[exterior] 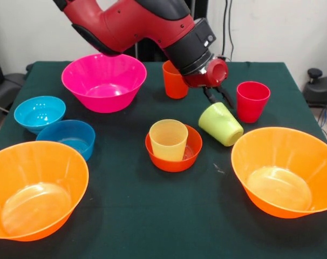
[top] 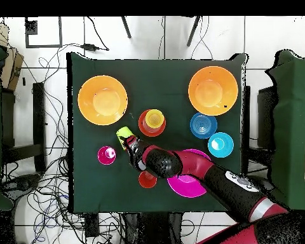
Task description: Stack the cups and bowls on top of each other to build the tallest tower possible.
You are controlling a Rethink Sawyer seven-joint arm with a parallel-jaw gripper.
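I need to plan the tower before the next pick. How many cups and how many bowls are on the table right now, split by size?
Cups: 4 (yellow, lime green, orange, red)
Large bowls: 3 (pink, two orange)
Small bowls: 3 (red-orange, light blue, darker blue)
Total: 10

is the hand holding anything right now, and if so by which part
Nothing is held. The hand hangs just behind the tipped lime green cup, its fingers apart and empty.
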